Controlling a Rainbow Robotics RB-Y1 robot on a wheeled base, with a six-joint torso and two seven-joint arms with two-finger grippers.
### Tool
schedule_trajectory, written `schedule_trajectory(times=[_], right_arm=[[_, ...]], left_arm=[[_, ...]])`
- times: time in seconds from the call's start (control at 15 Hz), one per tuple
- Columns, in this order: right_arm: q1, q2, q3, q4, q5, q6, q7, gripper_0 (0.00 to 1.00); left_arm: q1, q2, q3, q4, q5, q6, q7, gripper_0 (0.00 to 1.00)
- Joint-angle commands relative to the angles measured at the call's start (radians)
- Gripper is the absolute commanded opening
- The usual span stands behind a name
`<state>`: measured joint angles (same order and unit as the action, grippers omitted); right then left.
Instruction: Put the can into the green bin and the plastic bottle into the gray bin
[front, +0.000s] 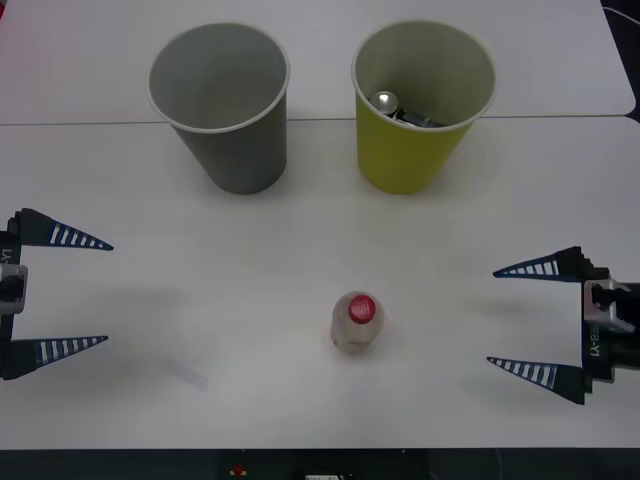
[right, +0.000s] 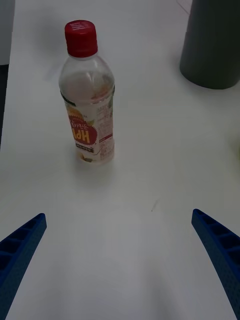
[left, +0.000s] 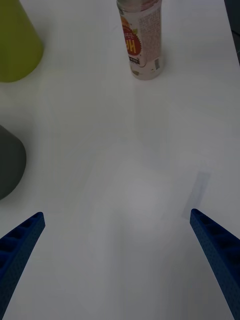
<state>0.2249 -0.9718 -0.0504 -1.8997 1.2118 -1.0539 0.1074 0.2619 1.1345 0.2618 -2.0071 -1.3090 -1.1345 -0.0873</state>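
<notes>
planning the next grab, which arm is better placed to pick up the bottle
Right, probably. The plastic bottle stands upright nearer the right gripper, whose open fingers point at it. The left gripper is farther off. The can already lies in the green bin.

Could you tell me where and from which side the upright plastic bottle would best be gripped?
Probably around the labelled body, below the red cap, coming in level from the side. The plastic bottle stands upright with bare table all round it, and its round body suits open fingers. The right gripper looks slightly nearer than the left gripper; both are open.
</notes>
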Motion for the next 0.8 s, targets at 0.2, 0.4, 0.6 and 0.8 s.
schedule_trajectory(times=[0.2, 0.4, 0.6, 0.8], right_arm=[[-0.07, 0.062, 0.118, 0.129, -0.083, -0.005, 0.161, 1.0], [-0.11, 0.119, 0.161, 0.202, -0.107, -0.017, 0.238, 1.0], [-0.153, 0.189, 0.195, 0.263, -0.106, -0.037, 0.261, 1.0], [-0.191, 0.255, 0.233, 0.315, -0.106, -0.043, 0.27, 1.0]], left_arm=[[0.0, 0.0, 0.0, 0.0, 0.0, 0.0, 0.0, 1.0], [0.0, 0.0, 0.0, 0.0, 0.0, 0.0, 0.0, 1.0], [0.0, 0.0, 0.0, 0.0, 0.0, 0.0, 0.0, 1.0], [0.0, 0.0, 0.0, 0.0, 0.0, 0.0, 0.0, 1.0]])
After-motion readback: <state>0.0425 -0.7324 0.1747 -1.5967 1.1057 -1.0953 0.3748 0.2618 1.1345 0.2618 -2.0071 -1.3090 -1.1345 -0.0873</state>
